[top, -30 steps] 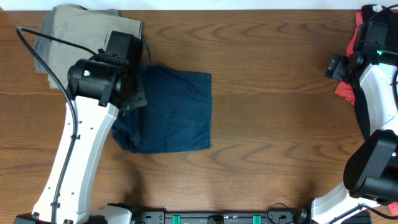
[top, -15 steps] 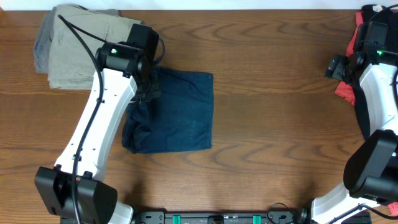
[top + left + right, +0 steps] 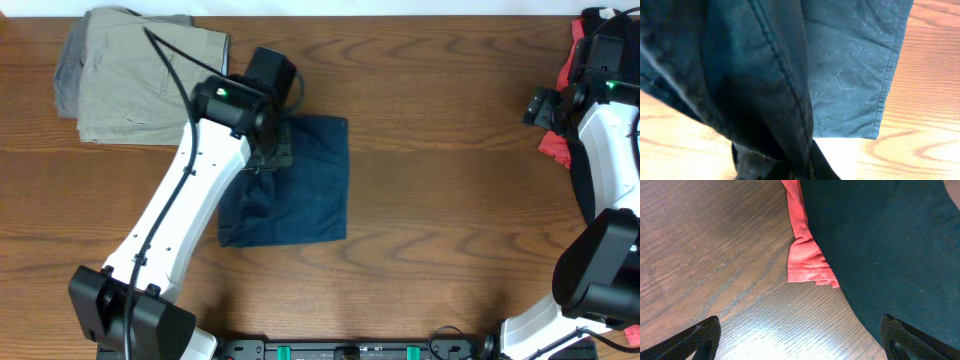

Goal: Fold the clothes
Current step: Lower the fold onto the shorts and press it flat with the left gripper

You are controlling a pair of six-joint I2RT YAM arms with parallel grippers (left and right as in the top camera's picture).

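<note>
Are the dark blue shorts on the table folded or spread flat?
Partly folded: the dark blue shorts lie as a compact square, and the left end effector pinches a raised layer above them.

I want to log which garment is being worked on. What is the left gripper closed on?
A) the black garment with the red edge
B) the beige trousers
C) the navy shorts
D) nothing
C: the left gripper is shut on a bunched, lifted fold of the navy shorts; the beige trousers lie apart, untouched.
</note>
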